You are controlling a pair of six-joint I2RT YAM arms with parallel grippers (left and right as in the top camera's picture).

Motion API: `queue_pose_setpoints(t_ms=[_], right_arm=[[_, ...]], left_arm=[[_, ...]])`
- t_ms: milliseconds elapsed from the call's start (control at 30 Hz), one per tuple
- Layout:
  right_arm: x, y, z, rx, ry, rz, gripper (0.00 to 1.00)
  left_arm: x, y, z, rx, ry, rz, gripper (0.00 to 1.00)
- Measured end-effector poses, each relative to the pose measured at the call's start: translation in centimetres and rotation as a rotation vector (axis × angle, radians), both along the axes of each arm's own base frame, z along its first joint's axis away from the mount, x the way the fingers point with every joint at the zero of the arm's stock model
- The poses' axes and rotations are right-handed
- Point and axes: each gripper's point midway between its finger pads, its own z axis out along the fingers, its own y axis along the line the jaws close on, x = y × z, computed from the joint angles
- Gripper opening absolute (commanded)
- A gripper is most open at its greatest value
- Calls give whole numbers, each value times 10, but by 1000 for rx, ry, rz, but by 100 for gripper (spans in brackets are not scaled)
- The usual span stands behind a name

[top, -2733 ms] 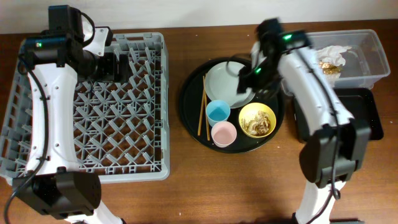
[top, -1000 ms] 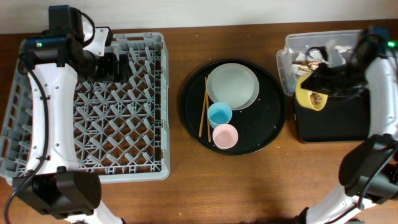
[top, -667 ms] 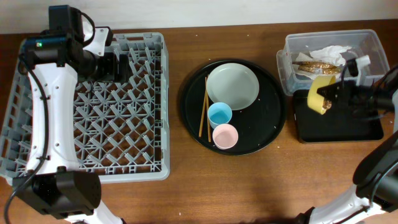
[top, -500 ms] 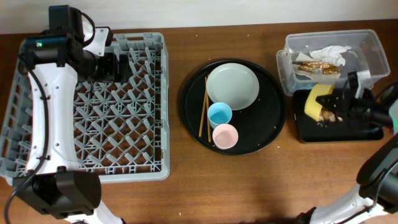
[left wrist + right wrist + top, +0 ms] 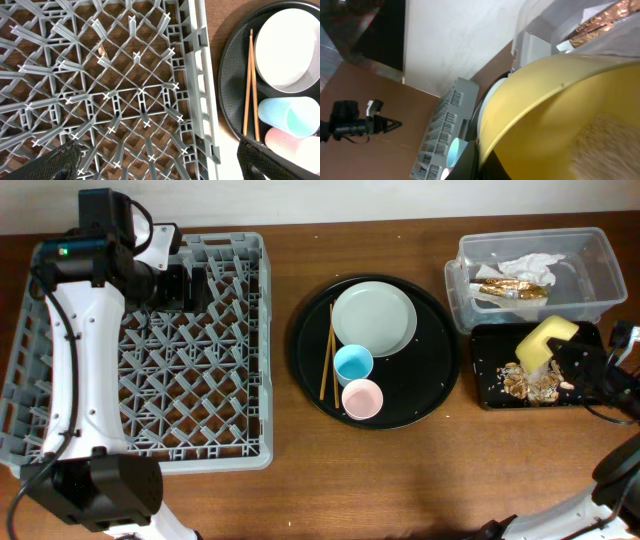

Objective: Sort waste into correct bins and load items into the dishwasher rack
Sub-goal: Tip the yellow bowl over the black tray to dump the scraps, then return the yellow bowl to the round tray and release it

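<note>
Yellow bowl has left the round black tray. Right fingers pinch its rim, tipping it over the near-right shallow black rectangular tray, where tan food scraps lie dumped. Pink cup, blue cup, wooden chopsticks and white round plate are unloaded. Left fingers are spread over the grey pegged rack. The far clear plastic tub holds white napkin and gold wrapper. Only the right wrist view shows a tan patch inside the bowl.

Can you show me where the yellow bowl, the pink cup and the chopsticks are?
yellow bowl (image 5: 545, 342), overhead view, on its tipped outer side.
pink cup (image 5: 361, 398), overhead view, middle of its open top.
chopsticks (image 5: 326, 351), overhead view, halfway along the sticks.
</note>
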Motion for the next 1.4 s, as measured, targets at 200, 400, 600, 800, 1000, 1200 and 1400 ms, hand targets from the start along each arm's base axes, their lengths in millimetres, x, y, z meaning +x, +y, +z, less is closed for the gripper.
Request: queue_pose_setpoints(t_ms=[200,400,600,800,1000,1200,1400], right_arm=[[1,0,7,24,-32,-3,4],[5,-4,8,-21,-84,-2,4],[8,-6,8,-73,-128,5,4],[12,4,7,-99,-149,37,4],[13,15,9,-51,-114,58,4],[33,84,39,-185,-71,249,4],[29,171,59,-599,103,402,4]], left_arm=[[0,0,0,0,0,0,99],[0,0,0,0,0,0,99],[0,0,0,0,0,0,99],[0,0,0,0,0,0,99],[0,0,0,0,0,0,99],[0,0,0,0,0,0,99],[0,0,0,0,0,0,99]])
